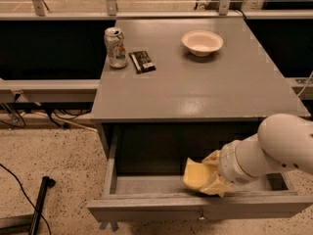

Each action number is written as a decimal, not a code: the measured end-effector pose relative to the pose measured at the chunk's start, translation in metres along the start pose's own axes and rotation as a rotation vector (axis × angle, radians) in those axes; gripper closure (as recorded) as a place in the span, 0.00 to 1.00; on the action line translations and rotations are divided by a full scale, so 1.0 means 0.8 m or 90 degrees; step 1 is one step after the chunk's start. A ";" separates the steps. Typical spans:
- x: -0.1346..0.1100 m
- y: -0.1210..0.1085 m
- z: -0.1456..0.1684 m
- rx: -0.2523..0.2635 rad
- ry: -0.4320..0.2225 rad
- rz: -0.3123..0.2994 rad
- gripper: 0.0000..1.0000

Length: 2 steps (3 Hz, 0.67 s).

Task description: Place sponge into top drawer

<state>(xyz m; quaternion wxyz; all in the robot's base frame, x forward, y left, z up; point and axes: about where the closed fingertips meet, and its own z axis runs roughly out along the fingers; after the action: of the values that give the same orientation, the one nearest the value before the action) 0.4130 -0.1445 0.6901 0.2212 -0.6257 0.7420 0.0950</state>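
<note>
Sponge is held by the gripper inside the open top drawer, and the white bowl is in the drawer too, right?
No. The camera view shows the white bowl on the table, not in the drawer. The rest holds: the gripper holds the sponge inside the open top drawer.

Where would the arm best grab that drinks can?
Probably mid-body, from the front: the can stands upright and round, with a dark packet close beside it. Right now the pincer is low in the top drawer, gripping the sponge.
</note>
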 end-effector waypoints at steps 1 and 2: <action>0.013 -0.025 0.017 0.031 -0.010 0.025 1.00; 0.024 -0.042 0.038 0.015 -0.016 0.088 0.82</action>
<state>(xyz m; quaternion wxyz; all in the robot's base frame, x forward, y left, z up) 0.4499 -0.1558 0.6595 0.2307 -0.5692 0.7817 0.1086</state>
